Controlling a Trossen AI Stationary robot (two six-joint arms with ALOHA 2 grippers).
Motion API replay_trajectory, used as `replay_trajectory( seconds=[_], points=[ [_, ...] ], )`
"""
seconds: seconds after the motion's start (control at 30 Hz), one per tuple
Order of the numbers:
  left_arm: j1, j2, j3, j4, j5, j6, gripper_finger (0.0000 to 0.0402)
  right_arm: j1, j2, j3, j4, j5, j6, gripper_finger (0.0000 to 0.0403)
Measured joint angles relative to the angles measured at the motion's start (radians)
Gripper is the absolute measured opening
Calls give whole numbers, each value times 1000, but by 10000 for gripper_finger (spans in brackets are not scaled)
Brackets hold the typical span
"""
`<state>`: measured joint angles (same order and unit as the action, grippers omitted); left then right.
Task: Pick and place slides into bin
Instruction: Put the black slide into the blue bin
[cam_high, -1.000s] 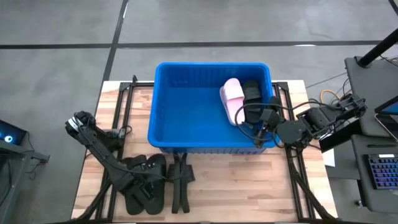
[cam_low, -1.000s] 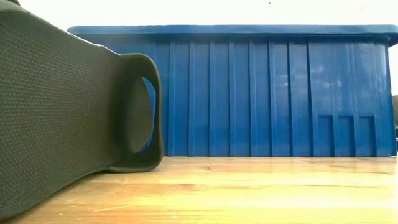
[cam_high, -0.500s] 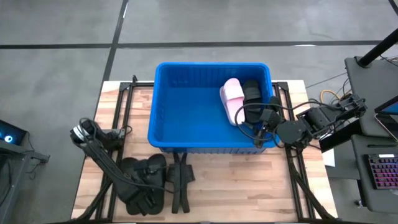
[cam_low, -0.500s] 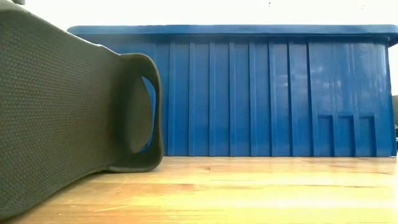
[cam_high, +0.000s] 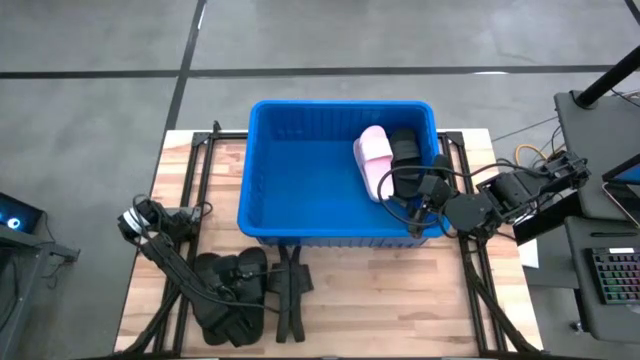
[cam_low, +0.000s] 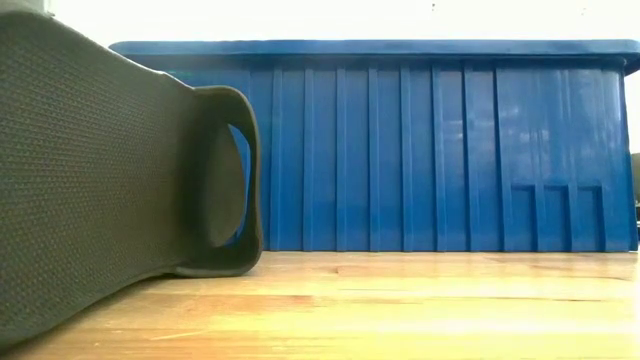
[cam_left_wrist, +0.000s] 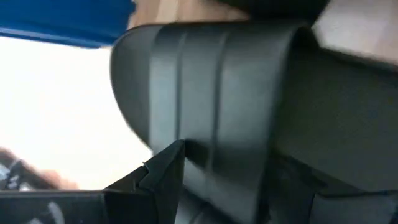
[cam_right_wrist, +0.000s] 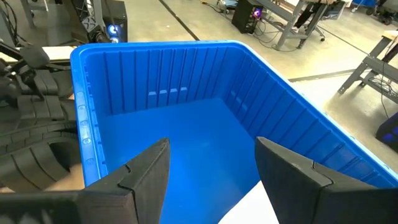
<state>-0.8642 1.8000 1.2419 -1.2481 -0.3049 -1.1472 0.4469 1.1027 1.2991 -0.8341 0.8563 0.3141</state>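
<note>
Pick step in hand. The left gripper (cam_high: 228, 303) sits low among the black slides (cam_high: 232, 290) on the tabletop (cam_high: 380, 300); a strap lies right at its fingers (cam_left_wrist: 163, 171), grip state indeterminate. The right gripper (cam_right_wrist: 211, 168), fingers spread and empty, hangs over the bin (cam_high: 262, 185), which holds a pink slide (cam_high: 372, 155). Next: confirm closure, lift clear. No legible writing.
</note>
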Motion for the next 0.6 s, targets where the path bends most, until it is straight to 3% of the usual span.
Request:
replay_trajectory(
  seconds=[0.17, 0.5, 0.6],
  points=[
    [-1, -1, -11, -19, -26, 32, 161, 0, 0, 0, 0, 0, 0, 224],
    [1, -2, 1, -30, -15, 54, 18, 0, 0, 0, 0, 0, 0, 224],
    [1, -2, 17, -43, -10, 54, 8, 0, 0, 0, 0, 0, 0, 224]
  ],
)
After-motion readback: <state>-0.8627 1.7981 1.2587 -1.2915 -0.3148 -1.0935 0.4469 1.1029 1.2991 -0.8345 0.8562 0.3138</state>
